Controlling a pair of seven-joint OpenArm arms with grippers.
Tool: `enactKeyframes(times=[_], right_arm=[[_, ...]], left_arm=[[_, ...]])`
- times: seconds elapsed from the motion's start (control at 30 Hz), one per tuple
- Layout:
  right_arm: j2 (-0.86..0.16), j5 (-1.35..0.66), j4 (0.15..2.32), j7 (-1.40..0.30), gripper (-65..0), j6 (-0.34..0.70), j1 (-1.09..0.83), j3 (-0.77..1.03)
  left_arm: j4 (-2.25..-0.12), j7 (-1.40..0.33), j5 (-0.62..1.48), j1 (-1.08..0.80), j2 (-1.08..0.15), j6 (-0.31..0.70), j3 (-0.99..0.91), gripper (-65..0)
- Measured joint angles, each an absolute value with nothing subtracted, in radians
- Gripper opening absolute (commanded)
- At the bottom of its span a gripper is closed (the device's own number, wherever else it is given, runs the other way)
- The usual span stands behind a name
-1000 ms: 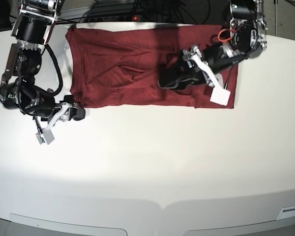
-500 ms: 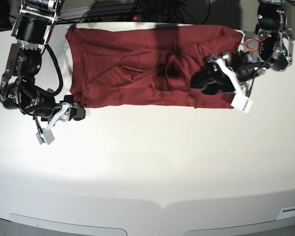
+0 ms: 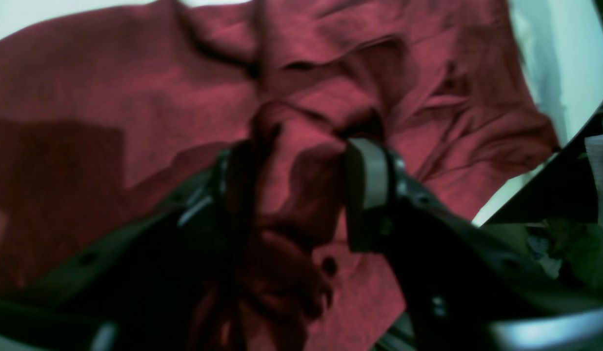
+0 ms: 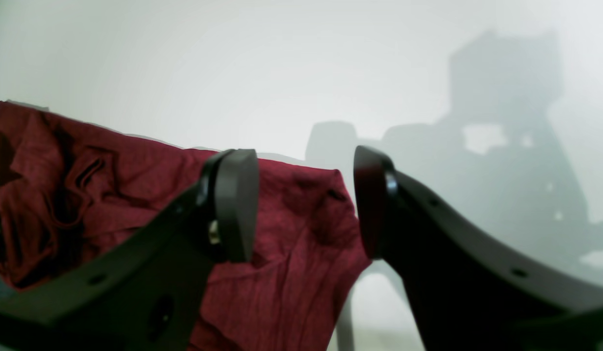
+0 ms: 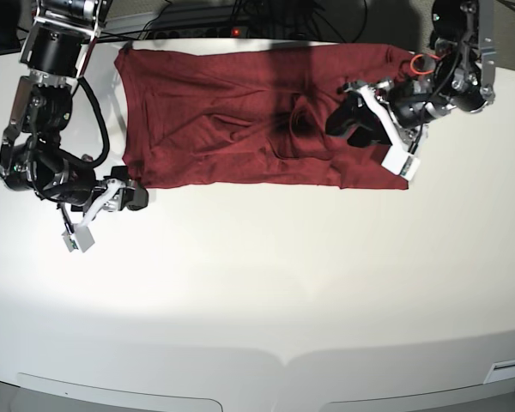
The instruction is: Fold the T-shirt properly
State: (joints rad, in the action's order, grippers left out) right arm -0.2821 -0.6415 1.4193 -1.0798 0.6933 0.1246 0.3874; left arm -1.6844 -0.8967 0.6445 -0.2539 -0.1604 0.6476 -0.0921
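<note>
The T-shirt (image 5: pixel 206 112) is dark red and lies spread across the far part of the white table (image 5: pixel 283 283), with creases near its middle. My left gripper (image 5: pixel 335 123) is raised over the shirt's right part. In the left wrist view the left gripper (image 3: pixel 301 165) stands open, and a raised hump of the T-shirt (image 3: pixel 87 122) shows beyond its fingers. My right gripper (image 5: pixel 140 196) hovers by the shirt's near left corner. In the right wrist view the right gripper (image 4: pixel 306 195) is open and holds nothing, with the T-shirt (image 4: pixel 62 195) corner lying behind it.
A white mount is fixed to the right gripper and another white mount to the left one. Cables (image 5: pixel 240 17) run along the table's far edge. The near half of the table is bare white surface.
My left gripper moved right over the shirt, then came back left above the cloth, and its jaws have narrowed a little. The right arm has not moved.
</note>
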Motion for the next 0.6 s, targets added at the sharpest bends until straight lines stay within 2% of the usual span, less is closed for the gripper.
enactKeyframes(times=[0.2, 0.3, 0.43, 0.6], right_arm=[[-0.282, -0.642, 1.419, -1.080, -33.5, 0.693, 0.125, 0.387], [-0.282, -0.641, 1.419, -1.080, -33.5, 0.693, 0.125, 0.387], [-0.282, -0.641, 1.419, -1.078, -33.5, 0.693, 0.125, 0.387], [-0.282, -0.639, 1.419, -1.077, -33.5, 0.693, 0.125, 0.387]], left_arm=[[-1.684, -0.925, 0.632, -0.252, -0.144, 0.647, -0.093, -64.3], [-1.684, -1.071, 0.802, -0.252, -0.144, 0.689, -0.094, -65.0], [-1.685, -1.242, 1.047, -0.278, -0.144, 0.690, -0.094, -65.0], [-1.686, -1.290, 1.078, -0.365, -0.144, 0.691, -0.094, -65.0]])
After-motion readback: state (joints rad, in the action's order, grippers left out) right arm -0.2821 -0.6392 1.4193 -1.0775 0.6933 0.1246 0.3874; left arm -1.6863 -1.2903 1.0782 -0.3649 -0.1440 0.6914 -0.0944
